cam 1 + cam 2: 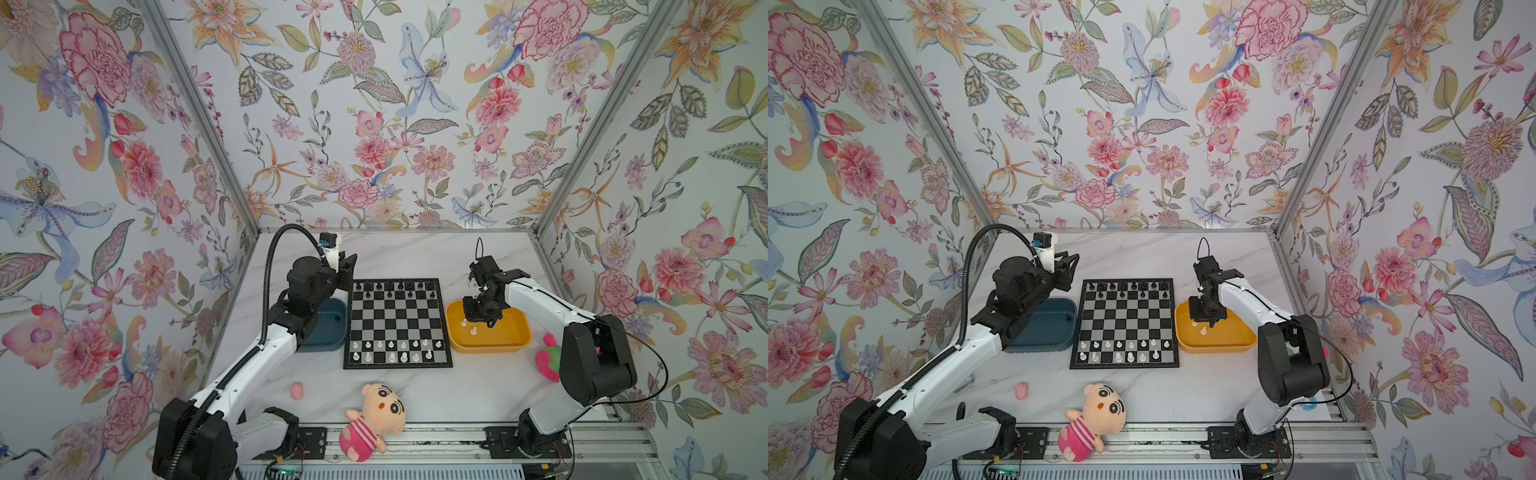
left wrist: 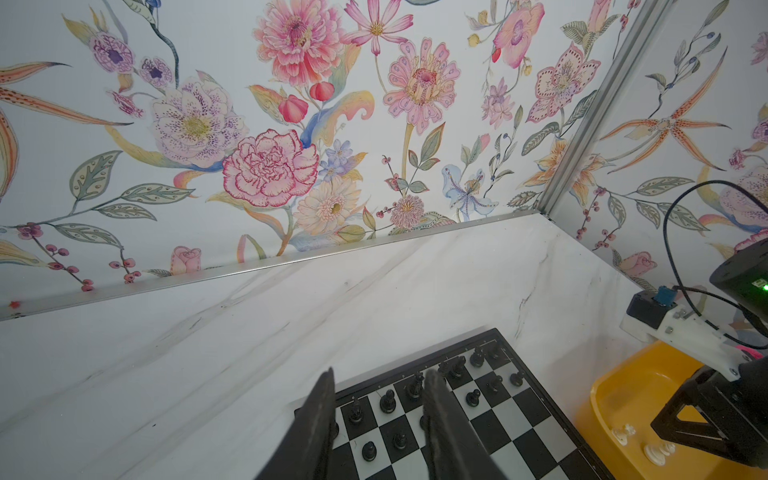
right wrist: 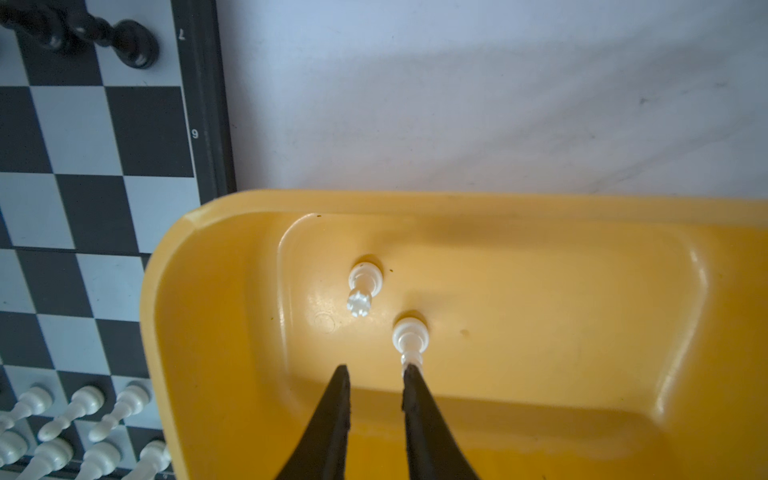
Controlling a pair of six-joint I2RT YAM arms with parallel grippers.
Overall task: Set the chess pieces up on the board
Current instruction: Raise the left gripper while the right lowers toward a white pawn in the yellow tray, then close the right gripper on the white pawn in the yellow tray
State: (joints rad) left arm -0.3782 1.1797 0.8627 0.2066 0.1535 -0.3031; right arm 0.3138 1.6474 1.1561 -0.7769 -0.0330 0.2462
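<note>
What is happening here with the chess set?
Two arms are setting up the board. Black pieces stand on its far rows, white pieces on its near rows. The right end effector, open and empty, hangs over the yellow tray holding two white pieces. The left end effector, open too, hovers near the board's far left corner.

The board (image 1: 397, 320) lies mid-table (image 1: 415, 257). The left tray (image 1: 328, 332) sits just beside its left edge, the right tray (image 1: 490, 344) just beside its right edge. Chess pieces (image 1: 391, 356) stand along the board's far and near rows; two more pieces (image 1: 472, 331) stand in the right tray. A doll (image 1: 374, 419) lies at the table's front edge, a small toy (image 1: 296, 390) to its left, and a soft toy (image 1: 546, 362) right of the right tray.
</note>
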